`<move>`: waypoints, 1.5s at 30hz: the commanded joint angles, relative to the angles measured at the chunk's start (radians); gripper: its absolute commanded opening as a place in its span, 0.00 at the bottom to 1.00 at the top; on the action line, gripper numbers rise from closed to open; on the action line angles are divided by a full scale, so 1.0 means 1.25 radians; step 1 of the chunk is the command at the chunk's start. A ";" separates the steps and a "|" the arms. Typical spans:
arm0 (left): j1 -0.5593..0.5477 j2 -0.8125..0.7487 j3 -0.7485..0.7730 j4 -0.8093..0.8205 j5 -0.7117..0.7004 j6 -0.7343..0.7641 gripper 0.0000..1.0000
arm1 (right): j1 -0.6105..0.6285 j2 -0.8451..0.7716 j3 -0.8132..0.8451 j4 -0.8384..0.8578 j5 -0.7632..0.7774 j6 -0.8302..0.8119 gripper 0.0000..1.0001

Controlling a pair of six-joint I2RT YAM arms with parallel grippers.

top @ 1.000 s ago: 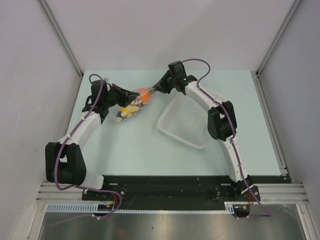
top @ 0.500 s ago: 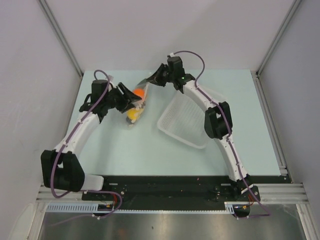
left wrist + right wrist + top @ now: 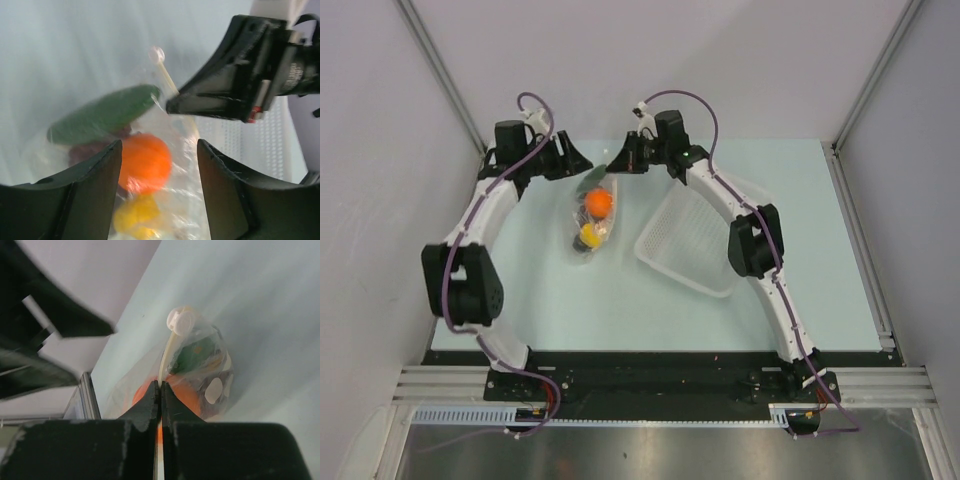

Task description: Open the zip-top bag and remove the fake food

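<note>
The clear zip-top bag (image 3: 592,222) hangs from its top edge over the pale table. My right gripper (image 3: 613,168) is shut on that zip strip, jaws pressed flat on it in the right wrist view (image 3: 160,385). Inside the bag (image 3: 202,355) show the fake food: an orange ball (image 3: 599,202), a yellow fruit (image 3: 588,235) and a green cucumber (image 3: 105,115). My left gripper (image 3: 582,165) stands open just left of the bag's top, touching nothing. In the left wrist view its fingers frame the orange ball (image 3: 145,162) from a distance.
A white perforated basket (image 3: 692,240) lies tilted on the table right of the bag, under my right arm. Grey walls close in at the back and both sides. A metal rail runs along the table's right edge (image 3: 865,250).
My left gripper let go of the bag, opened and pulled back to the left rear. My right gripper shut on the zip strip and carried it left and up; the bag now hangs below it.
</note>
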 commanded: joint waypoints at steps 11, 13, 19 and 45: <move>0.057 0.288 0.342 -0.077 0.385 0.272 0.65 | -0.004 -0.027 -0.001 0.113 -0.263 0.021 0.00; 0.067 0.278 0.328 -0.054 0.409 0.260 0.66 | -0.005 -0.027 -0.001 0.149 -0.276 0.070 0.00; 0.077 0.287 0.316 0.004 0.521 0.211 0.66 | -0.005 -0.016 -0.004 0.345 -0.303 0.244 0.00; 0.087 0.326 0.096 1.074 0.667 -0.644 0.00 | -0.024 -0.070 -0.014 0.093 -0.126 0.077 0.61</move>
